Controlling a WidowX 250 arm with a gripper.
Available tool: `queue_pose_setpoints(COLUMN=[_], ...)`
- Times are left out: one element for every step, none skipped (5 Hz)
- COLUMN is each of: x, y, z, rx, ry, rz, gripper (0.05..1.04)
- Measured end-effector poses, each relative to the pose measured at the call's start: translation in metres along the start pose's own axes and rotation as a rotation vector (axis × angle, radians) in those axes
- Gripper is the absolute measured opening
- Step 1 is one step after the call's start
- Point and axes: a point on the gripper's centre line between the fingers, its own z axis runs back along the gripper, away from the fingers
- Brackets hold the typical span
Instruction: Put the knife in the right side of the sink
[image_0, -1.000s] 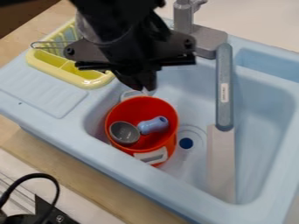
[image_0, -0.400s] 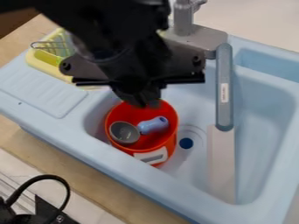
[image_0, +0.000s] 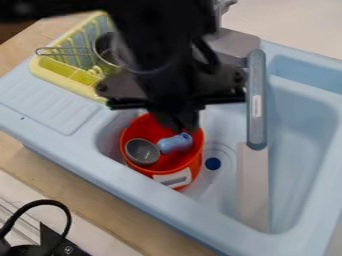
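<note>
The black gripper (image_0: 183, 120) hangs over the back right part of a red pot (image_0: 161, 127), partly covering its rim. The pot stands in the left basin of the light blue sink (image_0: 157, 192). Inside it lie a small grey cup (image_0: 142, 151) and a light blue handle (image_0: 175, 143). This handle may be the knife's, but I cannot make out a blade. The gripper's tips are just above the handle's upper end in the view; whether they touch it I cannot tell.
A grey faucet spout (image_0: 256, 107) extends over the divider (image_0: 252, 190) between the two basins. The right basin (image_0: 297, 150) lies beyond it. At the back left stands a yellow dish rack (image_0: 70, 80) with a metal pot (image_0: 105, 49) in it.
The gripper has moved right and towards the front, from the pot's back edge to over its back right part. The pot and its contents have stayed put.
</note>
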Motion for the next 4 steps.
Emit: queue_pose_setpoints(x=[0.006,0.011,0.015,0.020], y=[0.005,0.016,0.027,0.036], z=[-0.005,-0.005,-0.006,-0.005], rx=[0.024,0.028,0.029,0.024], ry=[-0.003,0.019,0.047,0.054], rz=[0.029,0.009,0.001,0.013], gripper=[0.055,0.055,0.055,0.055])
